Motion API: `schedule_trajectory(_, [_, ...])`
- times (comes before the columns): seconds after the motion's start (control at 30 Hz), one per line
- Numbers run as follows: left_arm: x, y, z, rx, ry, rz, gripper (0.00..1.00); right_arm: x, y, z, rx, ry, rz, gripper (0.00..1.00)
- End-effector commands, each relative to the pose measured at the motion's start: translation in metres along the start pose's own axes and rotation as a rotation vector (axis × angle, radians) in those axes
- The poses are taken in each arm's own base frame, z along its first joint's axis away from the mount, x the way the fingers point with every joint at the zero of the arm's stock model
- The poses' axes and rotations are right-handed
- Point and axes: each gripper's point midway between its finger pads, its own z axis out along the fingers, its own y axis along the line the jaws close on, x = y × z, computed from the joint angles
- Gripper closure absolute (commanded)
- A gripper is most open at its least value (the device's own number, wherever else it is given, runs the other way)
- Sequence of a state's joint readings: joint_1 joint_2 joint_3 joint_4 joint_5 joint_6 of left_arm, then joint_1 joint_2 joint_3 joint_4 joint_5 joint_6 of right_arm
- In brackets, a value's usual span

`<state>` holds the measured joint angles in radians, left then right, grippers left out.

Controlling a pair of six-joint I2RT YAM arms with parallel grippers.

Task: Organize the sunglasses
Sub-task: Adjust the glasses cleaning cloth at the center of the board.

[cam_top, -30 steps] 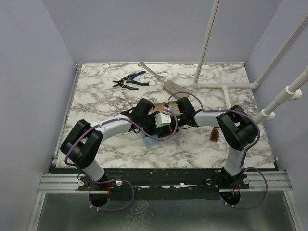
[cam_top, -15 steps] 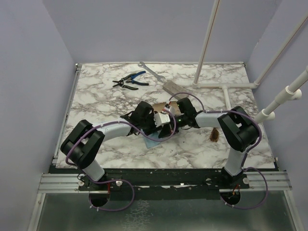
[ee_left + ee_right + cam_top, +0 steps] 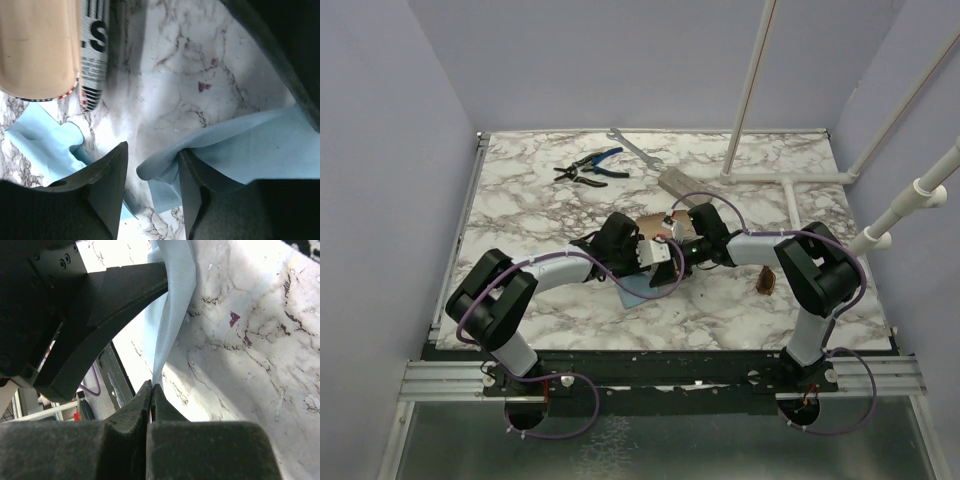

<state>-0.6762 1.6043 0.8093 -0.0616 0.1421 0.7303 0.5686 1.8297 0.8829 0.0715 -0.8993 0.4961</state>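
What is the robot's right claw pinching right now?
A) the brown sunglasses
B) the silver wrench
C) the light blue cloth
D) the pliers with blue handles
C. In the right wrist view, the right gripper has its fingertips pressed together on an edge of the light blue cloth, while the sunglasses lie off to the side, untouched.

One table (image 3: 520, 200), grey-veined marble top; lavender walls (image 3: 590, 60) on three sides; white pipes (image 3: 755, 70), right; metal rail (image 3: 440, 378), near edge.

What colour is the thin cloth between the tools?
Light blue cloth; clearest in the left wrist view.
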Motion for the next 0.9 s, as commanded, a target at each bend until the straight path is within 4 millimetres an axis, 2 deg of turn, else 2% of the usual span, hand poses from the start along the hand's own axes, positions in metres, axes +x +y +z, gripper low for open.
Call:
schedule_trajectory(0.0, [0.003, -0.016, -0.009, 0.116, 0.016, 0.061, 0.58, 0.004, 0.001, -0.004, -0.004, 0.009, -0.005, 0.99])
schedule_trajectory(0.17, [0.002, -0.019, -0.011, 0.158, 0.005, 0.054, 0.82, 0.006, -0.003, -0.004, 0.002, 0.013, 0.0, 1.0])
schedule_trajectory(0.33, [-0.009, -0.013, -0.016, 0.161, -0.019, 0.034, 1.0, 0.005, -0.008, -0.004, 0.03, 0.016, -0.008, 0.99])
schedule_trajectory(0.47, [-0.018, -0.004, -0.025, 0.141, -0.022, 0.005, 1.0, 0.0, -0.008, -0.007, 0.061, 0.011, -0.027, 1.0])
schedule_trajectory(0.57, [-0.024, 0.001, -0.035, 0.132, -0.017, -0.02, 1.0, -0.01, -0.004, -0.01, 0.079, -0.012, -0.063, 0.99])
schedule_trajectory(0.7, [-0.033, 0.012, -0.053, 0.086, -0.021, -0.038, 1.0, -0.032, 0.003, -0.016, 0.116, -0.06, -0.132, 0.99])
schedule_trajectory(0.87, [-0.041, 0.041, -0.078, -0.031, -0.043, -0.031, 1.0, -0.069, 0.011, -0.026, 0.199, -0.117, -0.252, 1.0])
